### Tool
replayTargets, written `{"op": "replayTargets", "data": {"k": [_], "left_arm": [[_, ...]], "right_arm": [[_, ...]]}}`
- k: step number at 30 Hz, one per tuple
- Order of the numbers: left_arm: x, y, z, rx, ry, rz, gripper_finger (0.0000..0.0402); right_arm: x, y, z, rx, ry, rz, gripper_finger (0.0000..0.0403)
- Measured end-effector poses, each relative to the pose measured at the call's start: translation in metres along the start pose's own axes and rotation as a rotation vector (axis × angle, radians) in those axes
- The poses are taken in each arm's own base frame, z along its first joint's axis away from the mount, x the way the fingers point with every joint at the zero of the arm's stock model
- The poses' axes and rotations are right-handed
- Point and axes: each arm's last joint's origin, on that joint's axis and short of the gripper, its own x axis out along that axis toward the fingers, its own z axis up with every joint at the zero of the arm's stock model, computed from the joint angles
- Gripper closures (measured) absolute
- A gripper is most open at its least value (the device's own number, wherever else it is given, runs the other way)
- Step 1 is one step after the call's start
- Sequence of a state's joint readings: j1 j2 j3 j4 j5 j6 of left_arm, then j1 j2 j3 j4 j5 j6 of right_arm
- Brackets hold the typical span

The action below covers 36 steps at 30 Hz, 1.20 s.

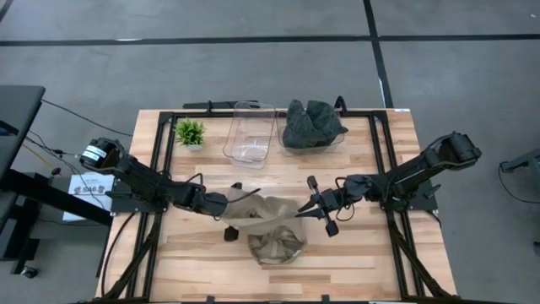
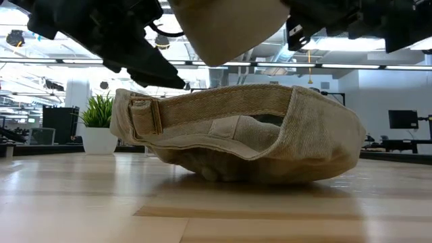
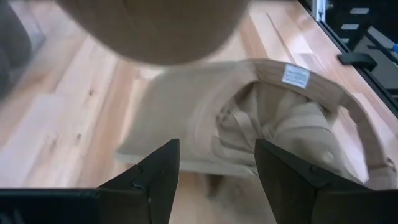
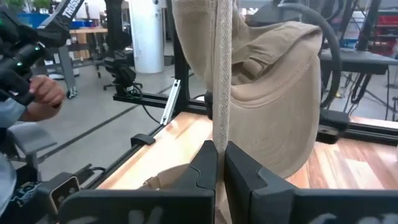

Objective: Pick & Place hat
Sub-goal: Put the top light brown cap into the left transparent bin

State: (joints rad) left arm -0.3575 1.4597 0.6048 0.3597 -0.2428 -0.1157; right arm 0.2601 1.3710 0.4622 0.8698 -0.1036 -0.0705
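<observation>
- A pale wooden plank table point(image 1: 354, 262) framed by black rails carries the scene, grey floor around it.
- Nearest the front edge, a soft tan twill hat point(image 1: 277, 242) lies upside down, crumpled.
- A second tan hat point(image 4: 273, 93) hangs above it, a thin fabric edge pinched in the clenched right gripper point(image 1: 305, 208).
- The left gripper point(image 1: 226, 209) hovers alongside, fingers spread, holding nothing.
- Behind: clear plastic bin point(image 1: 249, 133), dark cloth heap point(image 1: 311, 123), small plant point(image 1: 190, 133).

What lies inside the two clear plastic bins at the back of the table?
The right clear plastic bin holds a dark green crumpled hat; anything beneath is hidden. The left clear plastic bin looks empty.
</observation>
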Motion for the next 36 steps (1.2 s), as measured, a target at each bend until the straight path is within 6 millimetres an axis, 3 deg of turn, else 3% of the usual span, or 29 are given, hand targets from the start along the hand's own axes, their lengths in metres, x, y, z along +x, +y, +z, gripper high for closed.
{"op": "replayTargets", "data": {"k": [5,10,16,23,27,31,36], "left_arm": [[-0.003,-0.008,-0.003,-0.003,0.027,-0.025,0.0196],[-0.018,-0.008,0.011,-0.016,-0.036,-0.043,0.0196],[-0.060,-0.001,0.044,-0.062,-0.233,-0.074,0.0196],[-0.114,0.011,0.075,-0.046,-0.510,-0.088,0.0196],[-0.135,0.015,0.084,-0.015,-0.622,-0.078,0.0196],[-0.143,0.018,0.087,0.019,-0.668,-0.065,0.0196],[-0.134,0.020,0.088,0.046,-0.667,-0.043,0.0196]], "right_arm": [[-0.013,0.009,0.014,-0.033,0.030,-0.039,0.0402],[-0.030,0.022,0.021,-0.066,0.022,-0.100,0.0402],[-0.049,0.026,0.013,-0.020,0.016,-0.158,0.0402],[-0.051,0.023,0.007,0.010,0.040,-0.185,0.0402],[-0.048,0.023,0.004,0.009,0.053,-0.187,0.0402],[-0.046,0.023,0.002,0.018,0.051,-0.186,0.0402],[-0.045,0.019,0.000,0.036,0.059,-0.208,0.0402]]}}
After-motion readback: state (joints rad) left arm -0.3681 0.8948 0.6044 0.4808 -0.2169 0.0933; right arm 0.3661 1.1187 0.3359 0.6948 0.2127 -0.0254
